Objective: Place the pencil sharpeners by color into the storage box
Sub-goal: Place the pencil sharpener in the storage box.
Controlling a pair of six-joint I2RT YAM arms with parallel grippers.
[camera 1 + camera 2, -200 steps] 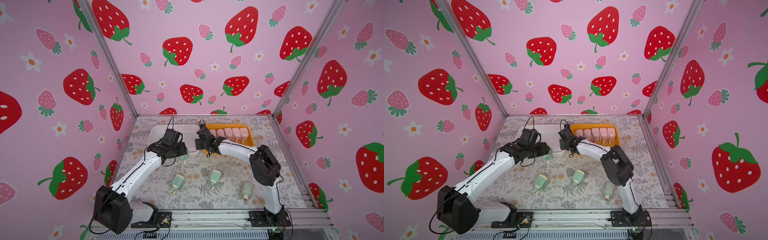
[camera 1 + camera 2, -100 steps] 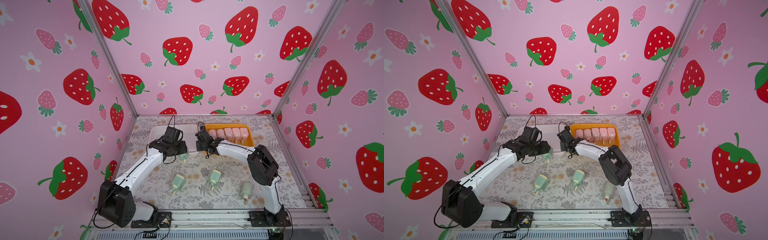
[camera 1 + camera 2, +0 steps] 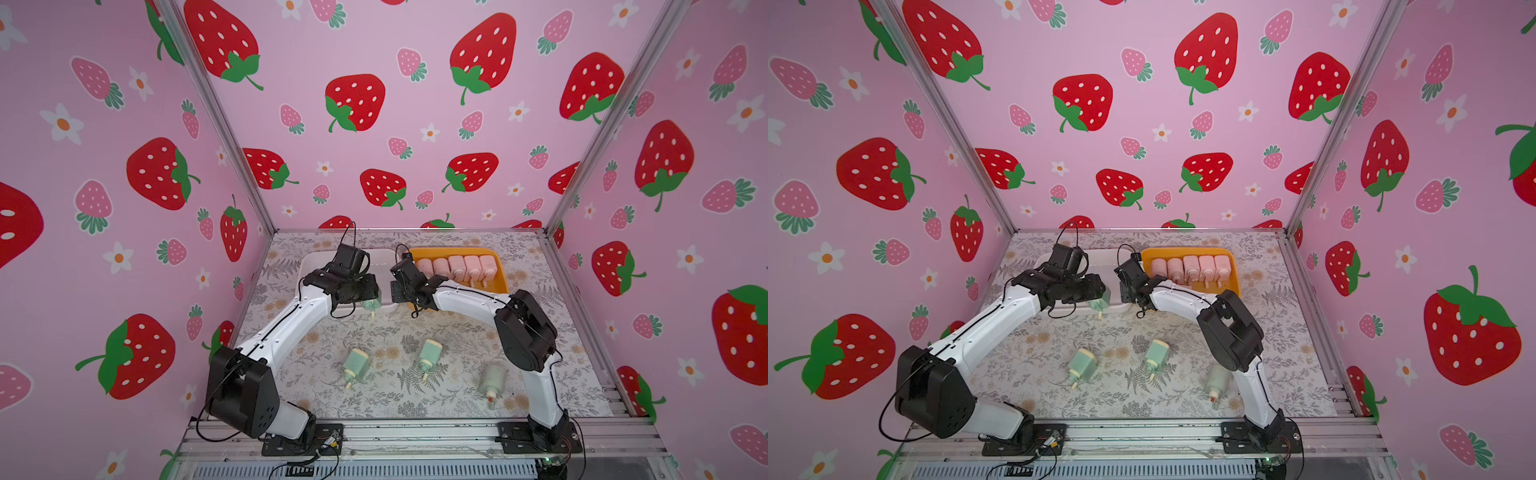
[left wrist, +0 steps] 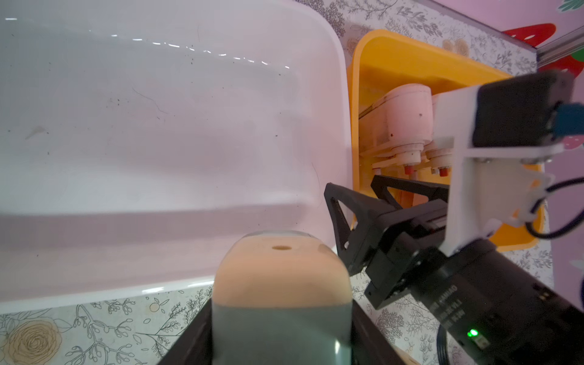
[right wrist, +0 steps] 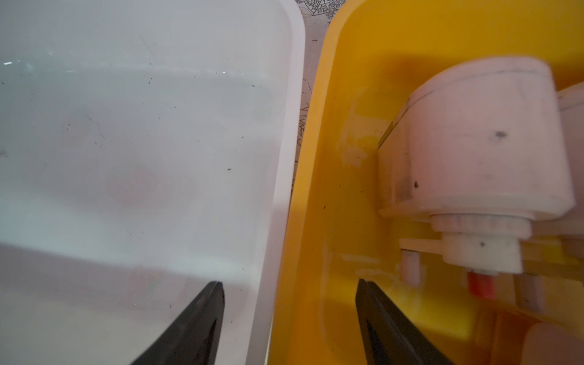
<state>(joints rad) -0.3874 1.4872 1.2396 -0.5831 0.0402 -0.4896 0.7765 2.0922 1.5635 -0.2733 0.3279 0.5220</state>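
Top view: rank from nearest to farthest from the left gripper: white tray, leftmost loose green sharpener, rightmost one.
1. White tray: its front rim lies right by the left gripper and its held sharpener.
2. Leftmost loose green sharpener: on the mat, near the left arm.
3. Rightmost loose green sharpener: beside the right arm, farthest.

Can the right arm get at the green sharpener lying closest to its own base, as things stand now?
Probably yes, though awkwardly. The right gripper is open and empty, and nothing covers that green sharpener. But it lies right beside the arm's own elbow, so the arm must fold back tightly.
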